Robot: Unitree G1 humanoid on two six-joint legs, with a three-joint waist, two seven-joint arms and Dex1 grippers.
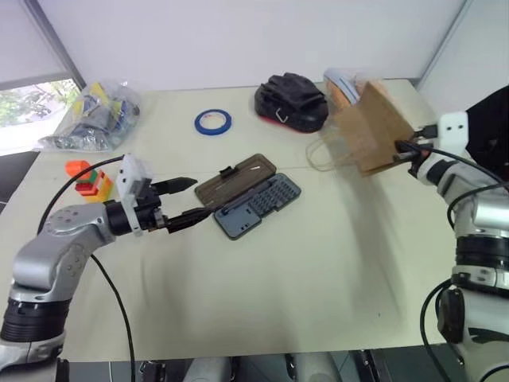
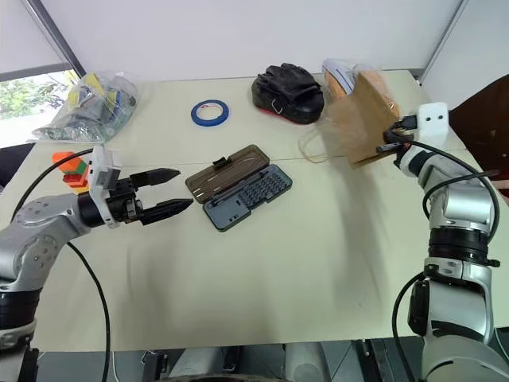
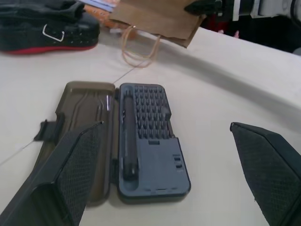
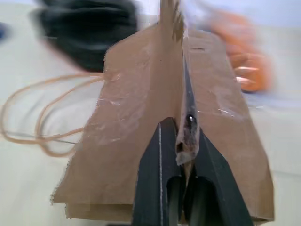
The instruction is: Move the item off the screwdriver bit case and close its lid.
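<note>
The right hand was pinched tight on the bottom edge of the brown kraft paper bag, its two black wedge-shaped fingers pressing a crumpled fold of the matte, creased paper between them. The bag hung off the table at the far right, flat and tilted, with its thin looped paper handles drooping toward the table surface. It was well apart from the screwdriver bit case, which lay uncovered near the middle of the pale, smooth table.

The case was a flat rectangle of dark grey-blue plastic, its tray studded with rows of small bits and a long dark driver set in a groove along the hinge side. Its lid, a smoky brown translucent plastic cover, lay flung open flat beside the tray, a small dark latch tab jutting from its outer edge.

The left hand was spread wide, its textured black fingers pointing at the case from just beside it, touching nothing.

Farther back sat a black glove pile, a blue tape ring, a crinkled clear plastic bag of mixed items, and colourful blocks.
</note>
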